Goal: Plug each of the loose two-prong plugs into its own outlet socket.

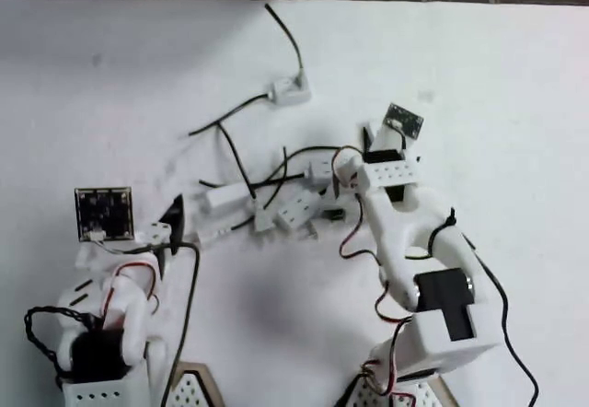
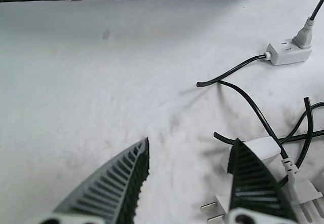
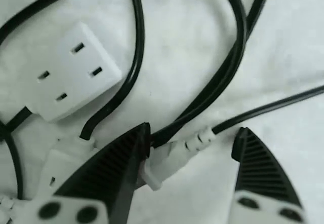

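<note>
The right gripper [image 3: 193,131] is hovering wide open around a white plug [image 3: 167,159], probably lining up a grab; the left gripper [image 2: 191,143] is sitting spread apart beside a two-prong plug [image 2: 213,211].

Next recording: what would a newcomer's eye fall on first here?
A tangle of black cords with white plugs and sockets lies mid-table between the two arms. The right arm holds its open jaws either side of a plug, beside a socket with empty slots. Farther back, a lone socket lies apart with a second plug already in it.
</note>
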You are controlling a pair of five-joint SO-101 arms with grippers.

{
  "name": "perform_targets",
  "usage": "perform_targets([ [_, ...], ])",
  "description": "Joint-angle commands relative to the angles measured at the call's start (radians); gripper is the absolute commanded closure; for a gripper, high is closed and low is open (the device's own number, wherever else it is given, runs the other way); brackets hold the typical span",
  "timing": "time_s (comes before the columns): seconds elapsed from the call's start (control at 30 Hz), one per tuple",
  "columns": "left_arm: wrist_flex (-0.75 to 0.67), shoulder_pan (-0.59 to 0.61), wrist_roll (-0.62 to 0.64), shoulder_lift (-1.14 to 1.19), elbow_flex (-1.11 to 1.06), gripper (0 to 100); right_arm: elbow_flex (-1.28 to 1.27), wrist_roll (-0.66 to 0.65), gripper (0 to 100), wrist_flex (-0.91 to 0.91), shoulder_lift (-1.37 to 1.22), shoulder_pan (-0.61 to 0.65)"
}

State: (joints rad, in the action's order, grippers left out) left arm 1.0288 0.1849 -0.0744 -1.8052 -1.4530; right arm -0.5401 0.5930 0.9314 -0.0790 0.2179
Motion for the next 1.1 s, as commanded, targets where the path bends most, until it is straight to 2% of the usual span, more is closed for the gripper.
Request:
perform_targets([
  [0.0,-0.021,0.004,0.008,-0.005,0.006,74,0.034,0.003,76.6,0.004,0.004,0.012],
  [0.17,-0.021,0.004,0.008,-0.005,0.006,74,0.034,-0.003,98.8,0.005,0.004,-0.019],
  [0.27,-0.021,0.004,0.008,-0.005,0.006,74,0.034,-0.005,95.1,0.005,0.004,-0.047],
  [0.4,-0.021,0.004,0.008,-0.005,0.006,74,0.044,-0.015,97.8,0.067,0.024,-0.079],
  [0.57,-0.021,0.004,0.008,-0.005,0.006,74,0.064,-0.15,98.1,0.214,0.15,-0.116],
  [0.67,-0.021,0.004,0.008,-0.005,0.006,74,0.058,-0.322,98.1,0.269,0.243,-0.162],
  [0.9,-0.021,0.004,0.008,-0.005,0.006,74,0.055,-0.867,98.1,0.372,0.289,-0.217],
  [0.97,-0.021,0.004,0.008,-0.005,0.006,74,0.049,-0.971,98.1,0.372,0.254,-0.216],
  [1.07,-0.021,0.004,0.008,-0.005,0.006,74,0.04,-1.051,98.1,0.346,0.176,-0.193],
])
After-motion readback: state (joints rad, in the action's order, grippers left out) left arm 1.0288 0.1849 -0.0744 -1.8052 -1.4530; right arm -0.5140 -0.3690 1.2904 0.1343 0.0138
